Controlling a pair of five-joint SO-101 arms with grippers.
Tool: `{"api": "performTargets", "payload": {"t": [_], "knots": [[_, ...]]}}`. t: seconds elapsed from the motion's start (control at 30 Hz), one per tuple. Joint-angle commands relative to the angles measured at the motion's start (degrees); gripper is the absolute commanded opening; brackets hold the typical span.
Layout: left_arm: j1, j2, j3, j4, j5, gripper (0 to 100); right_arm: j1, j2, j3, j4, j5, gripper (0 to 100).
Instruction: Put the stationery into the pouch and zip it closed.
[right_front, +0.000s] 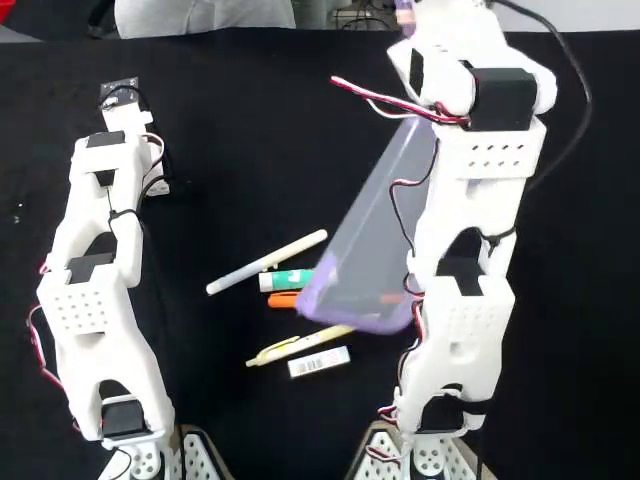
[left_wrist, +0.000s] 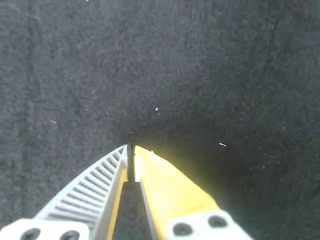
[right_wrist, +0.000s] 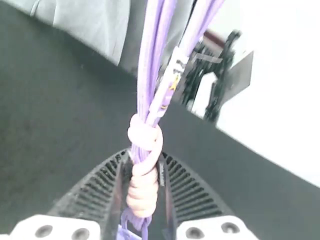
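Observation:
My right gripper (right_wrist: 145, 167) is shut on the purple cord of a translucent purple pouch (right_wrist: 152, 70), at a pink knot. In the high view the pouch (right_front: 365, 250) hangs tilted in the air along the right arm, its lower end over the stationery. On the mat lie a white pen (right_front: 267, 262), a green and white stick (right_front: 287, 279), an orange item (right_front: 283, 299) partly under the pouch, a yellow pen (right_front: 298, 346) and a small white labelled piece (right_front: 319, 362). My left gripper (left_wrist: 131, 150) is shut on nothing, just above bare mat at the far left.
A black mat (right_front: 240, 150) covers the table. The left arm (right_front: 95, 290) stretches along the left side, away from the stationery. Red and white cables (right_front: 375, 100) hang off the right arm near the pouch's top. A pale floor lies beyond the table's far edge.

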Motion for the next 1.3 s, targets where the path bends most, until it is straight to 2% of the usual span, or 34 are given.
{"api": "performTargets", "payload": {"t": [0.0,0.37,0.63,0.77,1.27], "knots": [[-0.7,0.1,-2.1,-2.5,0.4,3,1.0,-3.6,-2.2,-6.6,-0.6,1.1],[-0.7,0.1,-2.1,-2.5,0.3,3,0.6,-3.5,-2.2,-26.1,-0.6,1.1],[-0.8,0.1,-0.3,-5.6,0.3,3,0.6,-3.3,-2.1,-29.0,-0.6,1.1],[-0.8,0.1,-0.2,-5.6,0.3,3,1.3,-1.0,2.4,-28.9,-0.6,1.1],[-0.8,0.1,-0.2,-5.6,0.3,3,21.2,5.1,6.9,-31.6,0.9,1.1]]}}
